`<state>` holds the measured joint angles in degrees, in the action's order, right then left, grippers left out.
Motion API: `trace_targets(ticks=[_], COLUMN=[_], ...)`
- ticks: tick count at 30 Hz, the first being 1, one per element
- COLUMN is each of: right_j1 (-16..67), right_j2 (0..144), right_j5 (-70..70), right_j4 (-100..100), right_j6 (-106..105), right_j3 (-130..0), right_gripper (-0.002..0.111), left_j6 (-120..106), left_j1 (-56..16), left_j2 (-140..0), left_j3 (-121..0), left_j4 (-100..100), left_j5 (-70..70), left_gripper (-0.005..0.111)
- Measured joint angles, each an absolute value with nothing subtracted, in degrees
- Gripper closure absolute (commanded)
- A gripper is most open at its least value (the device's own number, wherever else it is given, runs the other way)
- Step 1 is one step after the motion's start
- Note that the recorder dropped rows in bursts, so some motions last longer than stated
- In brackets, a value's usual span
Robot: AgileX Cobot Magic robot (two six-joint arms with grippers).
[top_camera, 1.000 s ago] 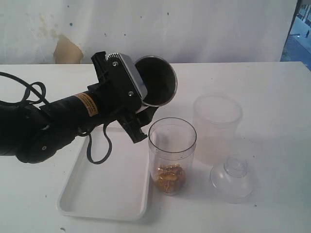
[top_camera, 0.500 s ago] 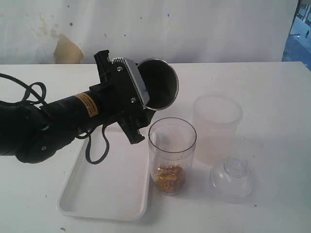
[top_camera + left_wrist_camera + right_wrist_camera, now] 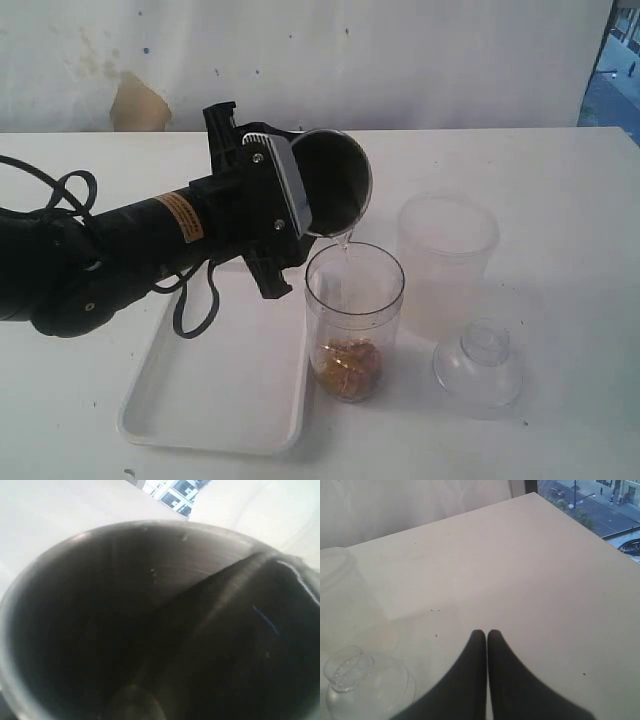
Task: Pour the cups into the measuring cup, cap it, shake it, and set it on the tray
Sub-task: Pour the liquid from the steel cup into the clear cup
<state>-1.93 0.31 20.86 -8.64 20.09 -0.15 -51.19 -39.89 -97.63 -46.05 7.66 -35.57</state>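
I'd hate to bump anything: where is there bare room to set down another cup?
The table right of the frosted container and lid is bare, as is the tray, near half. Crowded around the clear cup, under the tilted steel cup.

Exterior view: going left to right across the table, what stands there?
The white tray → measuring cup → frosted container. Left out for overlap: the steel tumbler held above, and the dome lid.
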Motion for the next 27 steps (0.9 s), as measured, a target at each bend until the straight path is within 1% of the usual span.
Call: trace_targets(ticks=[27], right_j1=[-1.93], right_j2=[0.31], right_j5=[20.86], right_j4=[-8.64], right_j6=[20.09], right_j3=[-0.15], right_gripper=[0.108], left_j6=[-59.05], left_j1=[-39.89], left_j2=[-97.63], left_j3=[-46.05], left_j4=[7.80], left_j5=[-37.72], left_gripper=[0.107])
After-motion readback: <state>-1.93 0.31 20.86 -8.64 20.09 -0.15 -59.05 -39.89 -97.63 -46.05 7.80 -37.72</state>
